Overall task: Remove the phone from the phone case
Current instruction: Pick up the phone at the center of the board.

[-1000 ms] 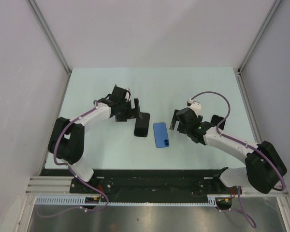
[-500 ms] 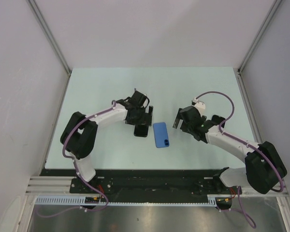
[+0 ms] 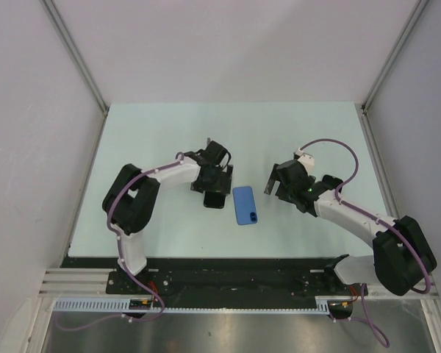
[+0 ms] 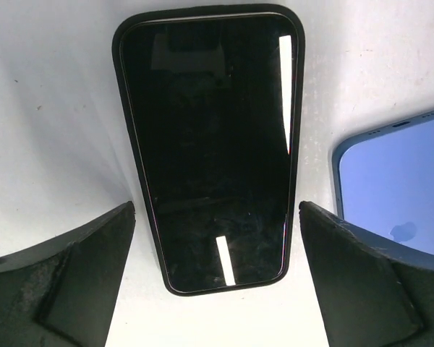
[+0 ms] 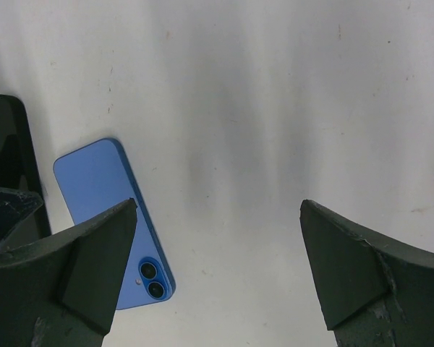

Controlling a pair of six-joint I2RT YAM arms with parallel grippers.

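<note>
Here the phone [image 4: 213, 144] lies screen-up in the phone case [image 4: 118, 58] on the table [image 5: 239, 87], between the left gripper's [image 4: 215, 207] spread fingers (blue phone [image 5: 105, 210] at its 3 o'clock). The right gripper [image 5: 217, 204] hangs open.

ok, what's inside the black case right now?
The phone sits in the phone case, glossy black screen up, with the rim wrapping all its edges. Its back and the case's inner floor are covered, so not visible.
</note>
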